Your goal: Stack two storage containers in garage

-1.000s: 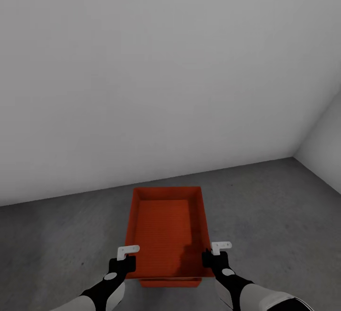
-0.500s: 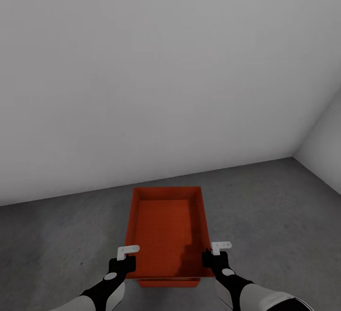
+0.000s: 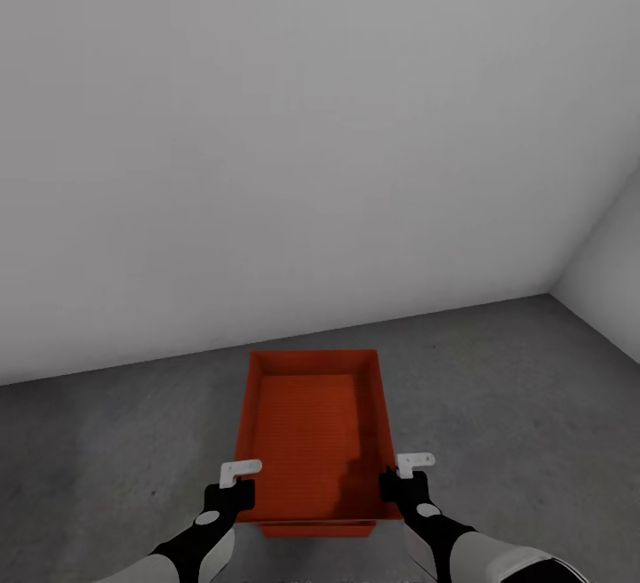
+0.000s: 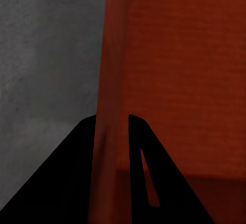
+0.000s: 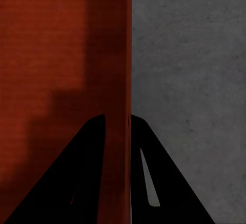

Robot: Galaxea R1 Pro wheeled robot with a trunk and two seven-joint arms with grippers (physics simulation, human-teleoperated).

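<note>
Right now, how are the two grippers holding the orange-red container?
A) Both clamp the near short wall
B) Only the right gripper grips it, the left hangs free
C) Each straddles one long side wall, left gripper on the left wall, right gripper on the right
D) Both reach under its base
C: the left gripper and right gripper each sit at a long side wall of the container, and both wrist views show a wall between the fingers.

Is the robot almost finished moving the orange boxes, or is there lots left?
Almost finished, I'd guess. One orange-red rectangular storage container is already in a room with grey concrete floor and pale grey walls. The left gripper and right gripper each clamp one of its side walls, so it is not released yet. A second container sits under it, so only finishing the stacking is left.
</note>
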